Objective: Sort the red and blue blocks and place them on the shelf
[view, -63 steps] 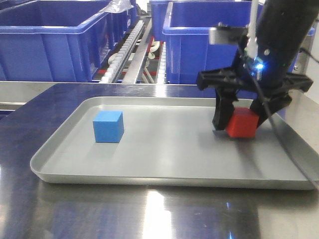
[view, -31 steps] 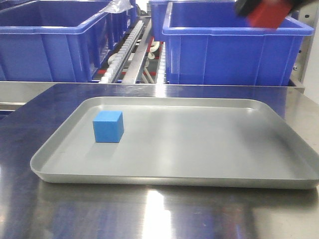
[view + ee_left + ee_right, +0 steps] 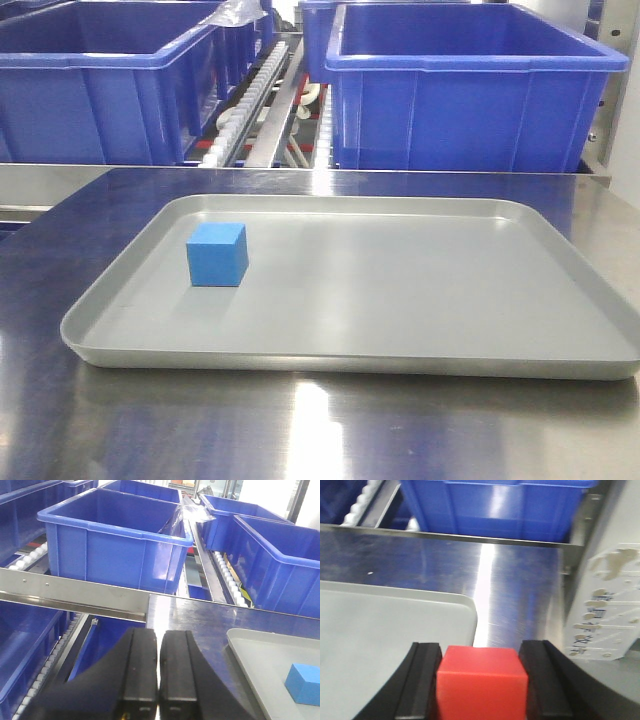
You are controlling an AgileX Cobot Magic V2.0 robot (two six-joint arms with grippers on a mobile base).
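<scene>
One of the two blocks is in hand. The right gripper [image 3: 482,677] is clamped on the red block [image 3: 482,687], with a black finger pressed against each side face. In the right wrist view the block is held clear, with a corner of the grey tray [image 3: 395,615] and the bare steel tabletop [image 3: 520,585] below and ahead of it. The left gripper [image 3: 159,670] has its fingers pressed together on nothing and hangs near the table's left edge.

Farther out, the blue block [image 3: 217,255] sits flat on the left part of the tray, untouched and well apart from both grippers. Neither arm shows in the front view.

Beyond the tray runs the front rail [image 3: 75,592] of the shelf, then its white roller tracks [image 3: 245,120], with large blue bins [image 3: 470,100] standing on them.

I judge the task well short of halfway. The red block is lifted but not yet set down on the shelf, and the blue one has not been picked up. Which spot on the shelf each colour belongs in cannot be told from these views.
</scene>
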